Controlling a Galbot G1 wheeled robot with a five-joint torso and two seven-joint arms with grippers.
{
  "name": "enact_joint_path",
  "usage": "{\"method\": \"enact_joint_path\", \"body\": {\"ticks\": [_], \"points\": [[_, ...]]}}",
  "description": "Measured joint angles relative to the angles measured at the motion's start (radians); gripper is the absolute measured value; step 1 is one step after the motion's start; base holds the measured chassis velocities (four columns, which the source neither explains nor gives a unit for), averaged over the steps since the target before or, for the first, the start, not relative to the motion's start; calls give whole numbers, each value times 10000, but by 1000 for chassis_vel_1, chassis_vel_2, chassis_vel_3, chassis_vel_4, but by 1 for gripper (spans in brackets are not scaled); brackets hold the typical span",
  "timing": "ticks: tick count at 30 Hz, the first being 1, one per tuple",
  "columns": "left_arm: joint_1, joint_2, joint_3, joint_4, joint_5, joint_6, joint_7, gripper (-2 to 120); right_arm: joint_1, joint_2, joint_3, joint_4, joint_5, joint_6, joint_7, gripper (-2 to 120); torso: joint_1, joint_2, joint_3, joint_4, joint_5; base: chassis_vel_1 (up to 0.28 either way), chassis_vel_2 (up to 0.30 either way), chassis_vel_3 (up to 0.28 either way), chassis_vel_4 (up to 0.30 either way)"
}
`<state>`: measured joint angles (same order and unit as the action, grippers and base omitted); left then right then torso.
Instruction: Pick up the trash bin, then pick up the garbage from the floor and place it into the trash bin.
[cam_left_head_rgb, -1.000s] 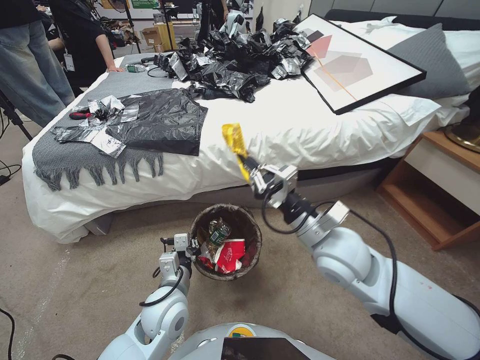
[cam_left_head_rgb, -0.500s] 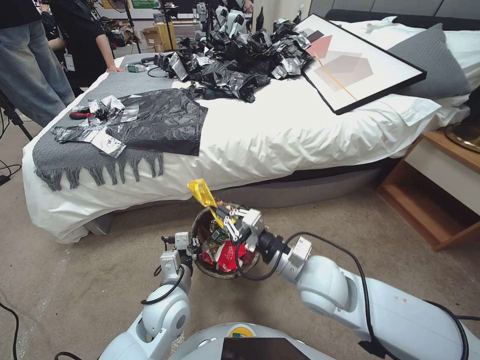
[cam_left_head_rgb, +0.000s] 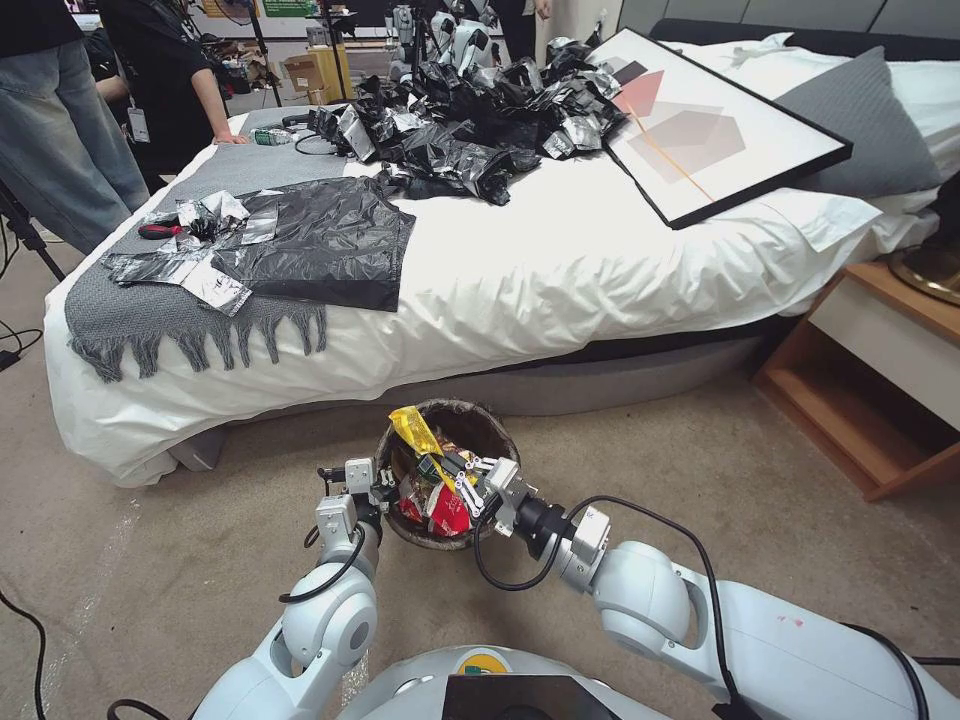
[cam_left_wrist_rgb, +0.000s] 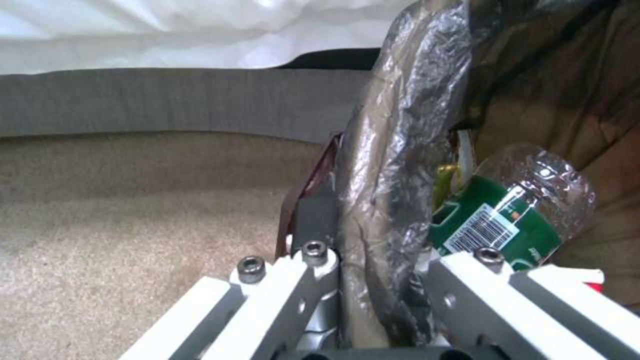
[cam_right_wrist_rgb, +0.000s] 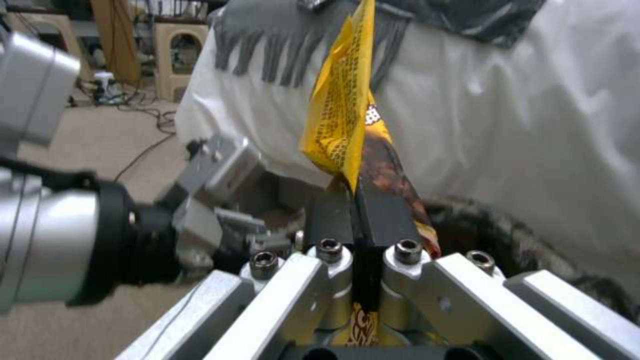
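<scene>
The right gripper (cam_left_head_rgb: 452, 472) pinches the yellow snack bag (cam_left_head_rgb: 415, 431), its print too blurred to read, above the trash bin (cam_left_head_rgb: 497, 437) held up off the carpet beside the bed (cam_left_head_rgb: 560, 260). The left gripper (cam_left_head_rgb: 383, 490) is clamped on the bin's liner-wrapped rim, and inside lies a green-labelled bottle (cam_left_wrist_rgb: 507, 220) showing a barcode.

trash bin (cam_left_head_rgb: 497, 436) mouth: crowded by cup (cam_left_head_rgb: 447, 512), bottle (cam_left_wrist_rgb: 510, 218) | bed (cam_left_head_rgb: 560, 270) close behind | carpet (cam_left_head_rgb: 180, 560) open

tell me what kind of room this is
Most likely a bedroom set up as a robot test space: a large bed with white sheets carrying a grey fringed throw blanket, a wooden bedside table, beige carpet, and tripods and equipment clutter behind.
</scene>
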<state>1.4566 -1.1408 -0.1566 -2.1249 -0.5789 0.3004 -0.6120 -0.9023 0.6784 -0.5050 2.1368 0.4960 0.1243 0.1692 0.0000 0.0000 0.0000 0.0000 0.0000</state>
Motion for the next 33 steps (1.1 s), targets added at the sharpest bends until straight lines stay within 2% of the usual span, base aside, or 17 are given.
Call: {"method": "enact_joint_path", "body": {"ticks": [8,16,18,22,25,26,29,30,33], "points": [[-1,17,-80,-107,-62,-12,-8,4,167,266,-286,-834,-86,40,90,0,0,0,0,1,0,0,0,0,0],[-15,46,-74,-114,-91,-21,-15,4,141,299,-259,-1069,-102,9,173,-1,0,0,0,0,0,0,0,0,0],[-51,51,-39,-113,-121,-21,-31,4,112,291,-233,-1073,-117,-17,203,11,0,0,0,-1,0,0,0,0,0],[-73,59,-25,-110,-139,-21,-40,4,107,295,-222,-1075,-119,-46,239,20,0,0,0,-1,-1,0,0,0,0],[-82,65,-25,-105,-155,-20,-49,4,107,311,-223,-1067,-118,-116,282,37,0,0,0,0,0,0,0,0,0],[-82,65,-25,-105,-155,-20,-49,4,107,311,-223,-1067,-118,-116,282,37,0,0,0,0,0,0,0,0,0],[-57,50,-34,-106,-151,-20,-53,4,96,307,-238,-1038,-117,-122,313,52,0,0,0,0,0,0,0,0,0],[-57,50,-34,-106,-151,-20,-53,4,96,307,-238,-1038,-117,-122,313,52,0,0,0,0,0,0,0,0,0],[-26,39,-50,-105,-135,-21,-52,4,71,294,-226,-988,-116,-133,361,67,0,0,0,0,0,0,0,0,0]]}}
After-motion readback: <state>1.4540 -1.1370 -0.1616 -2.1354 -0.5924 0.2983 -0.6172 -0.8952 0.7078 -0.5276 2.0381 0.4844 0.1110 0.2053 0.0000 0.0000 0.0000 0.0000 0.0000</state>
